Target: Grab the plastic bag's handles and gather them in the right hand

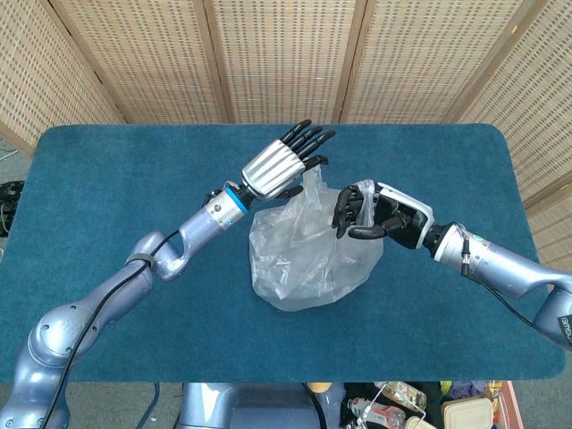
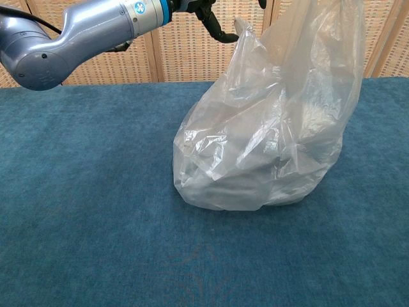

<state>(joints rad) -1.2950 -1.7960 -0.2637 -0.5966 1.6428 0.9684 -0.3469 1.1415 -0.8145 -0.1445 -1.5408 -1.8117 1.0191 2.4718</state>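
A clear plastic bag [image 1: 308, 255] sits on the blue table [image 1: 107, 179], bulging in the chest view [image 2: 262, 153]. My right hand [image 1: 368, 214] grips the bag's right handle [image 1: 360, 190] and holds it up. The other handle [image 1: 311, 172] stands loose at the bag's back left. Just above it, my left hand [image 1: 281, 164] hovers with fingers spread and nothing in it. In the chest view only the left forearm [image 2: 96, 25] and a dark fingertip near the loose handle [image 2: 241, 27] show; the right hand is out of frame.
Wicker screens [image 1: 286, 54] stand behind the table. Blue cloth stretches wide on both sides of the bag. Below the table's front edge lie some boxes and clutter [image 1: 420, 407].
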